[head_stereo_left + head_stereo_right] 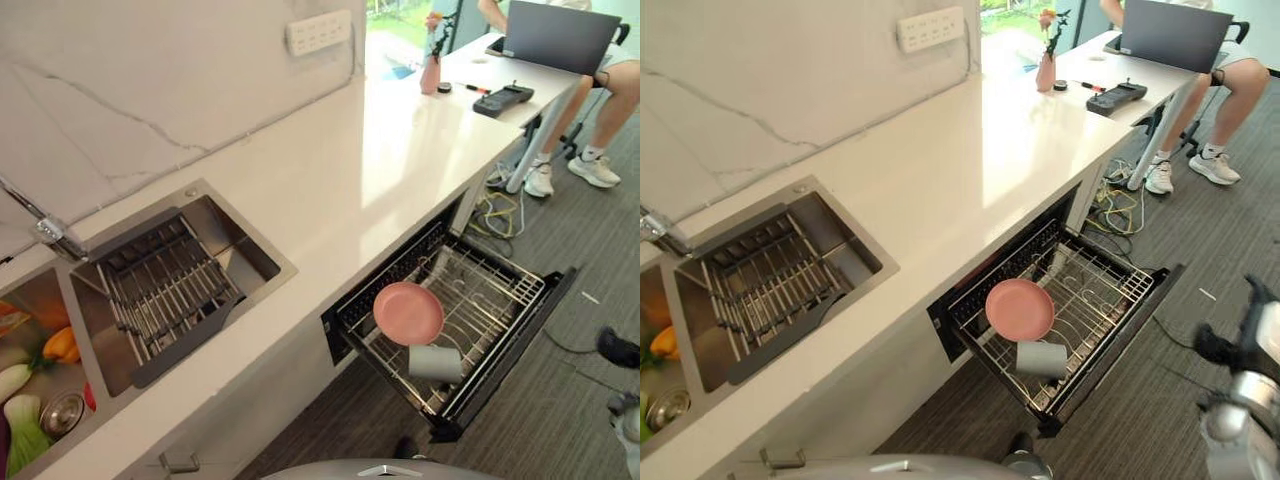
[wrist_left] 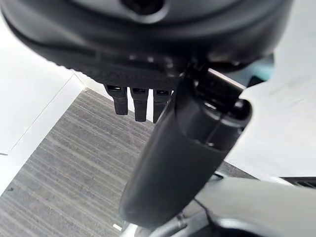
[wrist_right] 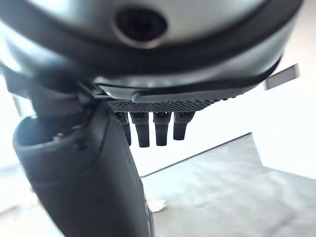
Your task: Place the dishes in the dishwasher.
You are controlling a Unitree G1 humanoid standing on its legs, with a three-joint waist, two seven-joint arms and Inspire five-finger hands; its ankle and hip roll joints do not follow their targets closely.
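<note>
Left eye view – dishwasher rack (image 1: 500,300): pulled fully out below the bench (image 1: 330,190) edge, so dishes can be set in from above.
Left eye view – pink plate (image 1: 408,312): stands on edge near the inner end of the rack, leaning between the wires – a judgement: parked upright so water can reach its face.
Left eye view – grey cup (image 1: 436,363): lies on its side in the rack just beside the plate, toward the outer end; it looks dropped in rather than seated mouth-down.
Left eye view – sink drainer (image 1: 165,290): a dark wire drainer sits in the sink basin with no dishes on it, so the loading looks close to done.
Left eye view – vegetables (image 1: 35,400): greens and an orange pepper lie in the neighbouring basin, well apart from the rack.
Right eye view – right hand (image 1: 1245,345): swings fast, pointing level, in front of the robot's right side over the carpet, away from the rack and carrying nothing that I can see.
Right eye view – person (image 1: 1230,90): seated at the far table behind a laptop (image 1: 1170,35), legs and white shoes showing.
Left wrist view – left hand (image 2: 140,101): fingers hang straight and relaxed over grey carpet, thumb alongside – holding nothing.
Right wrist view – right hand: fingers straight and loose, nothing between them and the thumb.
Writing: no brand, label or print can be read anywhere; the wall socket strip (image 1: 318,32) is plain white.
</note>
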